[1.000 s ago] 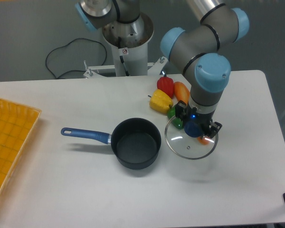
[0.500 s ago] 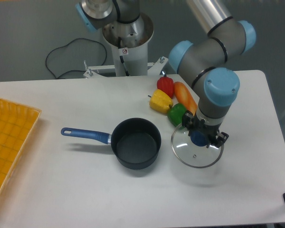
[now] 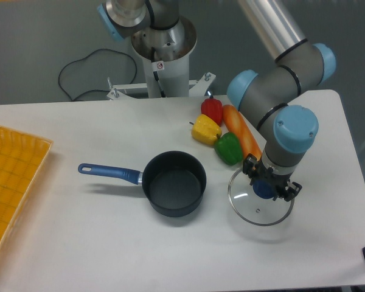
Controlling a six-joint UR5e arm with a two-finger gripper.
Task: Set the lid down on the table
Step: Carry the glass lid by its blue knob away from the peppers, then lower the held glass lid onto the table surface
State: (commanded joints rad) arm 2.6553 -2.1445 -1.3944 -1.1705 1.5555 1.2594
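The clear glass lid (image 3: pixel 255 210) with its metal rim hangs level just above the white table (image 3: pixel 97 243), right of the saucepan. My gripper (image 3: pixel 267 187) comes straight down over its centre and is shut on the blue knob (image 3: pixel 264 190), which shows between the black fingers. A faint shadow lies under the lid, so I cannot tell whether the rim touches the tabletop.
A dark saucepan (image 3: pixel 173 184) with a blue handle (image 3: pixel 108 172) stands mid-table, left of the lid. Red (image 3: pixel 212 110), yellow (image 3: pixel 205 129) and green (image 3: pixel 229 148) peppers and a carrot (image 3: pixel 241 131) lie just behind the lid. A yellow-orange gridded tray (image 3: pixel 12 182) sits at the left edge.
The gripper has carried the lid to the right and toward the front of the table, away from the saucepan and the peppers. The green pepper and carrot are now uncovered.
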